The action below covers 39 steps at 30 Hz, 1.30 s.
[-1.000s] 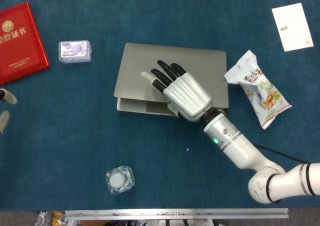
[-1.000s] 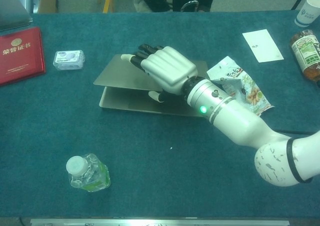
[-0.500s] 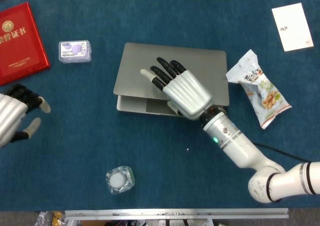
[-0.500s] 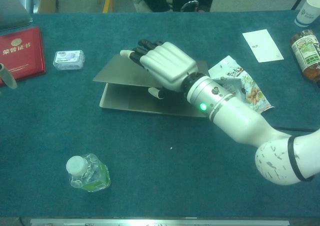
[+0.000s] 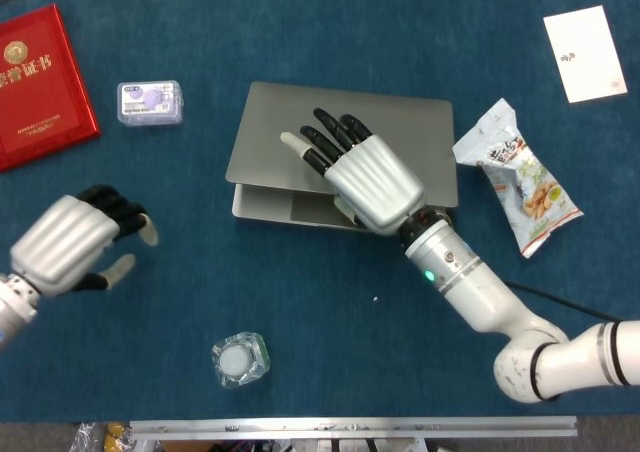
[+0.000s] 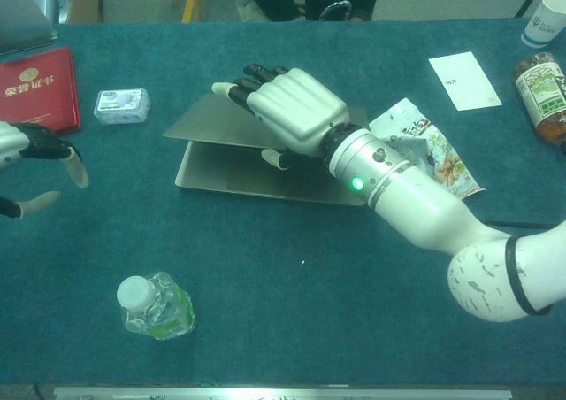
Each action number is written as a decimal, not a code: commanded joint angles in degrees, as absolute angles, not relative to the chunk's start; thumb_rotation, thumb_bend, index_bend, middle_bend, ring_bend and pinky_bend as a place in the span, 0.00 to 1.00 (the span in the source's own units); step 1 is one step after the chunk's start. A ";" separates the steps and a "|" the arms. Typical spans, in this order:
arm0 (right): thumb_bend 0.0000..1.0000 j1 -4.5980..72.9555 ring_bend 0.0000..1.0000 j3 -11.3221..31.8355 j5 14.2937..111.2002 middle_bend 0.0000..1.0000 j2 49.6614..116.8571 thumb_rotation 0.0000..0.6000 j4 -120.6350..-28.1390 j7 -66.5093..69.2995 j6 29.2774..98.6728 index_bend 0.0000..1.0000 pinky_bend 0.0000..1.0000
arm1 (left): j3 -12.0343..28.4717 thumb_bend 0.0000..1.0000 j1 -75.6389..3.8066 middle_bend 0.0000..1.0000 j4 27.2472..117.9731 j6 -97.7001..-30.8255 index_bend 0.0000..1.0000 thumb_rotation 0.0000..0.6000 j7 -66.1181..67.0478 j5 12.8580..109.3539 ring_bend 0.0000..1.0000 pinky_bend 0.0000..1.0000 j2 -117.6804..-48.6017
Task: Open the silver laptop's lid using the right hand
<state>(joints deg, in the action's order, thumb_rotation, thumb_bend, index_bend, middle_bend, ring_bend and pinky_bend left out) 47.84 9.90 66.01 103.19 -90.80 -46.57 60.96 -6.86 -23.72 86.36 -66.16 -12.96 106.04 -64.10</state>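
While your right robot hand (image 5: 372, 180) clamps the silver laptop's lid (image 5: 270, 137), fingers (image 6: 250, 80) lying across the top and thumb (image 6: 274, 158) tucked under the front edge, the lid stands slightly lifted off its base (image 6: 221, 172) at mid-table (image 5: 300, 32). That pinch gives you leverage to swing the lid up about its rear hinge. Your left robot hand (image 5: 72, 244) hovers well apart, holding nothing with fingers loosely spread, perhaps ready to steady the base.

The snack bag (image 5: 517, 177) lies right of the laptop (image 5: 340, 122), the bottle (image 5: 239, 360) apparently before it.
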 commanded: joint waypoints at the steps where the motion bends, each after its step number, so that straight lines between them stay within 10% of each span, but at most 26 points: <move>1: 0.29 47.93 0.03 10.07 66.01 0.16 103.23 1.00 -90.88 -46.54 61.18 0.10 0.19 | -7.34 0.42 -24.93 0.34 85.68 -65.19 0.38 1.00 -13.61 106.70 0.31 0.22 -65.53; 39: 0.29 49.06 0.03 10.42 64.82 0.16 102.75 1.00 -91.25 -47.75 62.56 0.10 0.19 | -9.07 0.42 -36.08 0.16 77.74 -58.17 0.26 1.00 -17.70 105.35 0.17 0.20 -77.52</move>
